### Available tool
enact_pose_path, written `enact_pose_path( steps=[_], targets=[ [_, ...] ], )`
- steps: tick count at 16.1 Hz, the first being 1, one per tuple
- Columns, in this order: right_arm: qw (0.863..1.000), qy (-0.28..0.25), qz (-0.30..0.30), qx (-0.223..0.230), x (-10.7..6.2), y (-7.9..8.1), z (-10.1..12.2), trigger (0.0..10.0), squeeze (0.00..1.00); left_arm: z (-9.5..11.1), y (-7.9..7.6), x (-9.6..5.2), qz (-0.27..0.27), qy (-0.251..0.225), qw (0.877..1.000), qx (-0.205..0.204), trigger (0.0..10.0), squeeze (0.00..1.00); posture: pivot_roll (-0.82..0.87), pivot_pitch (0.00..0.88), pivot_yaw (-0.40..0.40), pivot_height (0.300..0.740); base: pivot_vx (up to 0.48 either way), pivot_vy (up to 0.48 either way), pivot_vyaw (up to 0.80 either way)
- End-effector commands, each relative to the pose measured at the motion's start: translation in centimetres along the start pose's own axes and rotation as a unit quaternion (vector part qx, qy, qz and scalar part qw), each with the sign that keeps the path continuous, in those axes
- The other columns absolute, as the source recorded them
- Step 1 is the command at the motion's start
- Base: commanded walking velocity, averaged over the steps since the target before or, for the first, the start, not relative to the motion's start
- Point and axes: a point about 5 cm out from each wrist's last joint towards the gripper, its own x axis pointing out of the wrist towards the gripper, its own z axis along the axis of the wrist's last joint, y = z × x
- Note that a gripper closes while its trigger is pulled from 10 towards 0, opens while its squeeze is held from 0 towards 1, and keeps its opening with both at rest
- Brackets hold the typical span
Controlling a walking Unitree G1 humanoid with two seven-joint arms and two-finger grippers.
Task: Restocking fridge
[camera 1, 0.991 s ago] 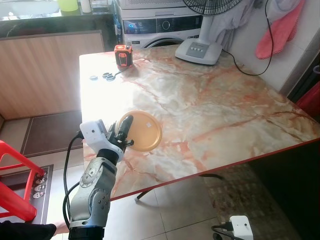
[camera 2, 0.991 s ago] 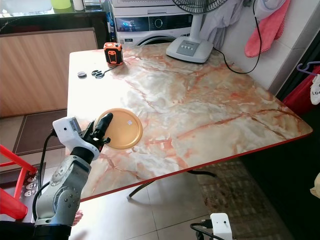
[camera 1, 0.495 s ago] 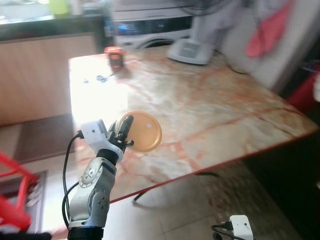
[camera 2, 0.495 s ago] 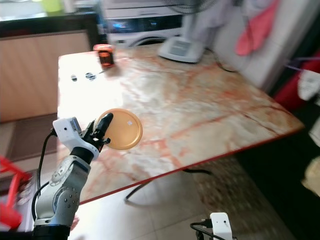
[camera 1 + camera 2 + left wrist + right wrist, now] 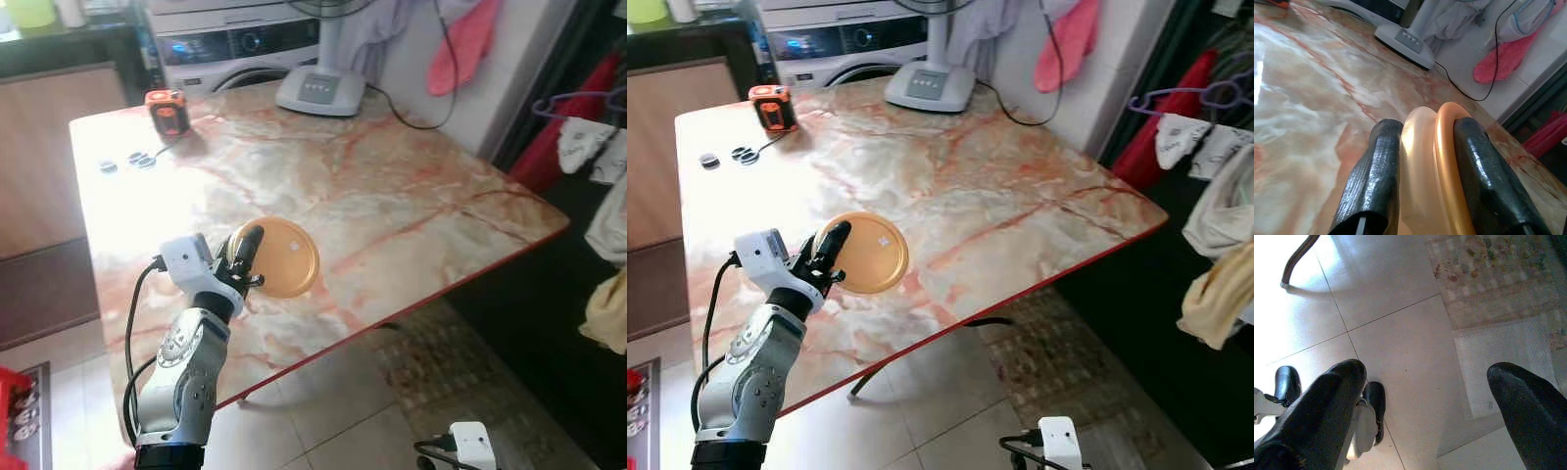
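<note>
Head views show one marble table [image 5: 392,186] bearing one orange tape measure [image 5: 165,111] at its far left, one small dark disc and a pair of scissors nearby and one fan base [image 5: 319,91] at the far edge; the left gripper [image 5: 247,257] holds one orange plate [image 5: 284,257] upright above the table's near left part; clothes [image 5: 1215,245] hang at right. Left wrist view adds the grip: both fingers [image 5: 1373,181] pinch the plate's rim between them. Right wrist view shows the right gripper [image 5: 1425,396] spread wide over floor tiles [image 5: 1400,333] and a mat [image 5: 1503,367].
</note>
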Motion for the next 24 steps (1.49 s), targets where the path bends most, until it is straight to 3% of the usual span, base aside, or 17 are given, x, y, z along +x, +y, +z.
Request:
enact_pose_path(
  steps=[1, 15, 18, 24],
  targets=[
    [1.000, 0.003, 0.000, 0.000, -0.05, -0.14, -0.11, 10.0, 0.00, 0.24, -0.44, 0.16, -0.010, -0.006, 1.000, 0.008, 10.0, 0.00, -0.08, 0.031, -0.046, 0.740, 0.000, 0.000, -0.77],
    [1.000, 0.004, 0.002, 0.001, -0.03, -0.08, -0.09, 10.0, 0.00, 0.18, -0.61, 0.22, -0.013, -0.003, 1.000, 0.009, 10.0, 0.00, -0.07, 0.031, -0.045, 0.740, 0.000, 0.000, -0.77],
    [1.000, 0.003, 0.002, 0.002, -0.02, -0.07, -0.09, 10.0, 0.00, 0.20, -0.56, 0.25, -0.012, -0.002, 1.000, 0.008, 10.0, 0.00, -0.07, 0.031, -0.045, 0.740, 0.000, 0.450, -0.77],
    [1.000, 0.003, 0.002, 0.001, -0.02, -0.04, -0.07, 10.0, 0.00, 0.12, -0.75, 0.27, -0.019, -0.001, 1.000, 0.016, 10.0, 0.00, -0.07, 0.031, -0.044, 0.740, 0.000, 0.000, -0.77]
  ],
)
